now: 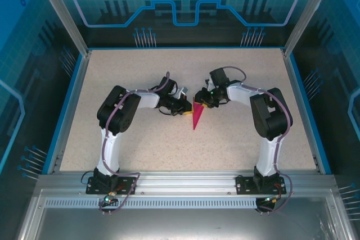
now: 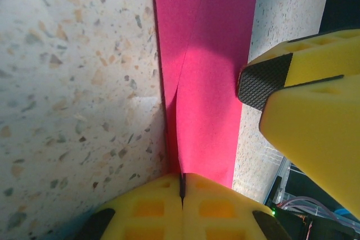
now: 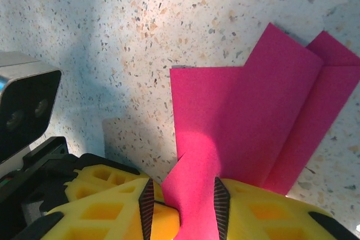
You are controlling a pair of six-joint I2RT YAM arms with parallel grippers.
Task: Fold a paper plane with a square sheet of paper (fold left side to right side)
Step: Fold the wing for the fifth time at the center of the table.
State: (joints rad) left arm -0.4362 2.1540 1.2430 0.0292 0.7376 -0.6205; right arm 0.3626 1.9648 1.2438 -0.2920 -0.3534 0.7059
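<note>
Your paper plane (image 1: 196, 117) lies flat near the middle of the worktop (image 1: 236, 144). It is a narrow magenta dart. Its long axis runs from the worktop's far side to its near side, leaning slightly left at the tip. The sharp tip points toward the worktop's near edge, where the arm bases are bolted. The wide tail end faces the worktop's far edge.

Your left gripper (image 1: 184, 107) sits just left of the worktop's middle, at the plane's tail end. In the left wrist view its yellow fingers (image 2: 152, 209) are pressed together with no gap. The pink sheet runs straight into the seam between them, so it is closed on the paper. From that seam a crease runs lengthwise up the paper.

Your right gripper (image 1: 202, 98) sits just right of the worktop's middle and a little farther back, also at the tail end. In the right wrist view its black pads (image 3: 221, 203) stand partway apart. A raised flap of the plane fills the space between them and touches the right-hand pad. You cannot tell from here whether the pads actually pinch that flap. Beyond the pads the folded layers fan out flat on the speckled worktop.

The two grippers are very near each other over the tail.
</note>
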